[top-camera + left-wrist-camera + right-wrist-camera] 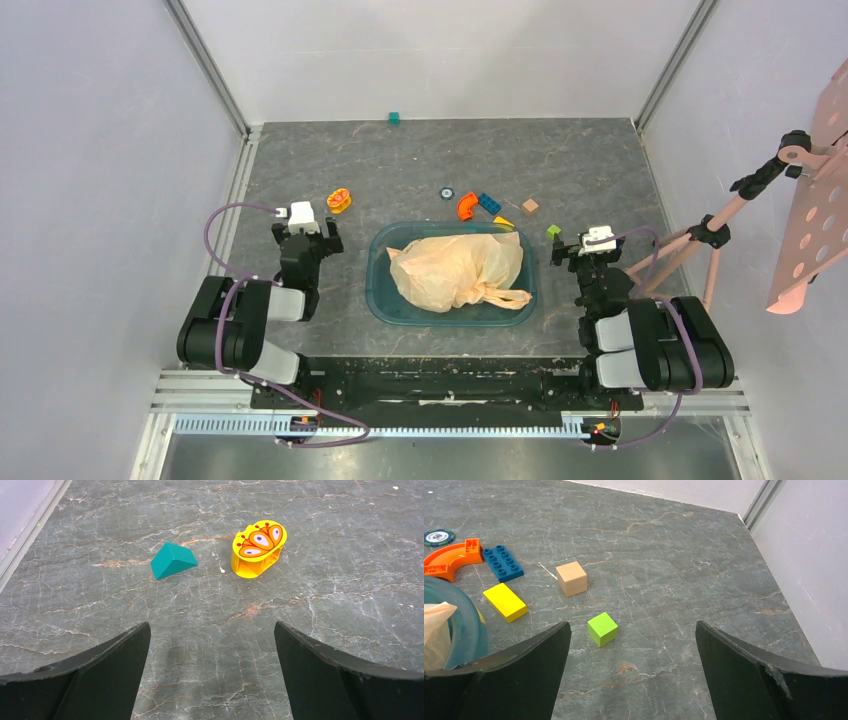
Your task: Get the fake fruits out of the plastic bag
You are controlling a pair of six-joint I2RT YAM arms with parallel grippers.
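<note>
Illumination is bright, even and diffuse from above: the teal wedge block, the yellow oval toy and the green cube cast only short, soft-edged shadows on the grey desk. The wrist views are sharp across the desk veining, but the black fingers render as near-featureless dark masses at the lower edge. In the top view the wall rails lean outwards from wide-angle distortion, and the plastic bag shows weak fold detail.
</note>
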